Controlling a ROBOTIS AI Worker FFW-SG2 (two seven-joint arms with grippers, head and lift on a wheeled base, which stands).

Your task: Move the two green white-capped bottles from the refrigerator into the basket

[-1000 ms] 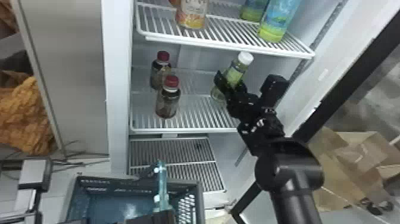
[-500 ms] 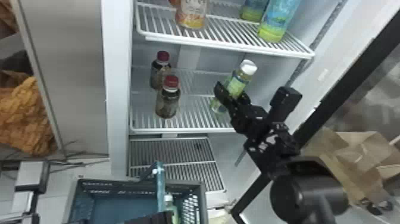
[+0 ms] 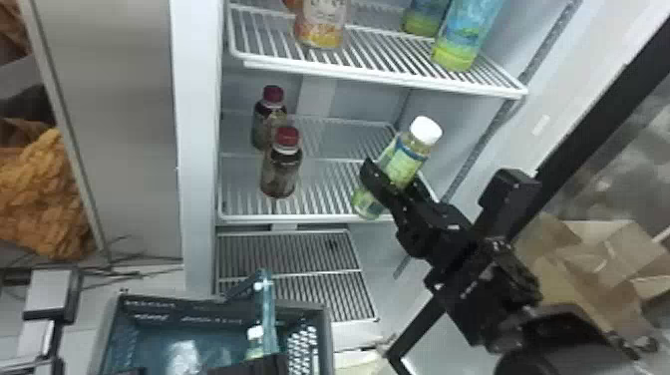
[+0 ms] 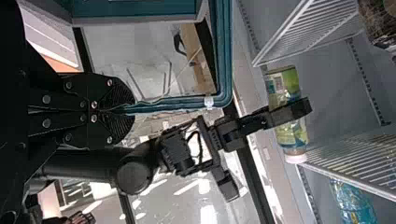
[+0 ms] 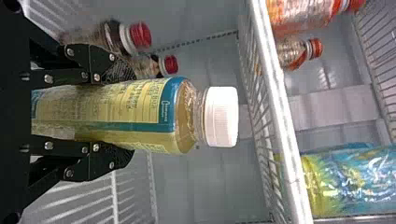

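My right gripper (image 3: 397,185) is shut around the green white-capped bottle (image 3: 410,158), which leans at the front right of the middle shelf. In the right wrist view, the right gripper (image 5: 127,114) has one finger on each side of that bottle (image 5: 140,108), its white cap clear of them. At the bottom edge, my left gripper (image 3: 249,366) is by the teal handle (image 3: 268,319) of the basket (image 3: 326,339); in the left wrist view the left gripper (image 4: 130,111) is shut at this handle (image 4: 177,105). Inside the basket, beside the handle, a white-capped bottle (image 3: 255,335) partly shows.
Two red-capped dark bottles (image 3: 281,167) stand left of the held bottle on the same shelf. Overhead, the upper wire shelf (image 3: 369,75) carries an orange-labelled bottle (image 3: 321,27) and blue-green bottles (image 3: 461,40). The refrigerator's open door lies to the right, with cardboard (image 3: 593,269) beyond.
The right gripper has drawn the held bottle forward, tilting it further right. The basket has shifted slightly left, and the white-capped bottle inside it is still in sight.
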